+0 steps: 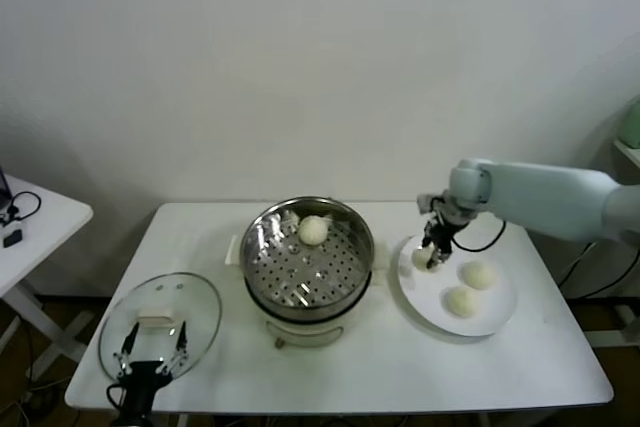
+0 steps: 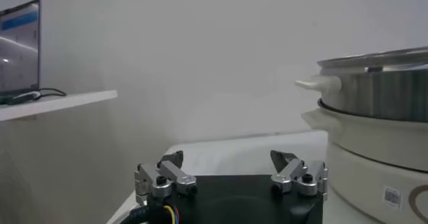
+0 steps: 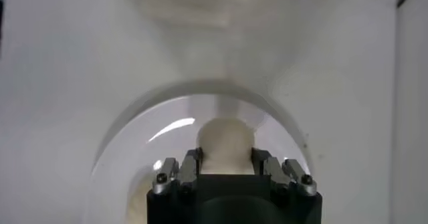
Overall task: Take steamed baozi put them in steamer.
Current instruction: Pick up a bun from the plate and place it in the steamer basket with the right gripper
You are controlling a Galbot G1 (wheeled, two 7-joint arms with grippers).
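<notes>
The steel steamer (image 1: 307,259) stands mid-table with one baozi (image 1: 313,230) on its perforated floor. On the white plate (image 1: 497,314) to its right lie two loose baozi (image 1: 479,275) (image 1: 460,301). My right gripper (image 1: 431,253) reaches down to the plate's left side and is shut on a third plate baozi (image 3: 226,144), squeezed between both fingers (image 3: 190,166). My left gripper (image 1: 150,352) is parked low at the table's front left, open and empty, its fingertips (image 2: 172,160) spread wide. The steamer's wall (image 2: 381,95) fills one side of the left wrist view.
A round glass lid (image 1: 160,322) lies flat at the front left, under the left gripper. A small white side table (image 1: 35,222) holding cables stands at far left. A cable (image 1: 490,237) trails behind the right wrist.
</notes>
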